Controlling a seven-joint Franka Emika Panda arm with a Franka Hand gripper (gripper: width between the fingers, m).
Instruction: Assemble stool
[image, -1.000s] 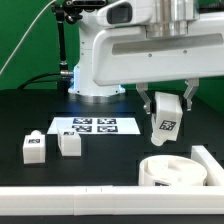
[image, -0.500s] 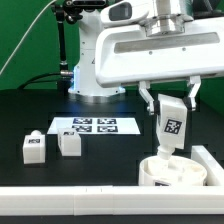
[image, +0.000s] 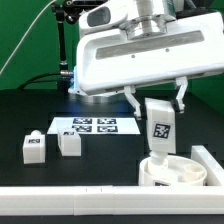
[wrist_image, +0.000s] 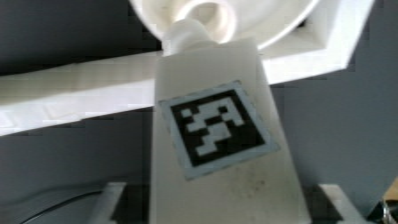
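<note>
- Stool seat (image: 178, 172), a low white ring, lies on the black table (image: 30, 110) at the exterior view's lower right, beside the white border rail (image: 90, 195).
- Gripper (image: 157, 103) is clamped on a tagged white leg (image: 160, 128), held nearly upright with its lower end meeting the seat.
- Two loose legs (image: 33, 148) (image: 69, 142) lie near the marker board (image: 93, 125).

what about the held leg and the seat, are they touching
Cannot tell. In the exterior view the leg overlaps the seat at its lower end; the wrist view looks along the leg. Neither shows contact or a gap plainly.
</note>
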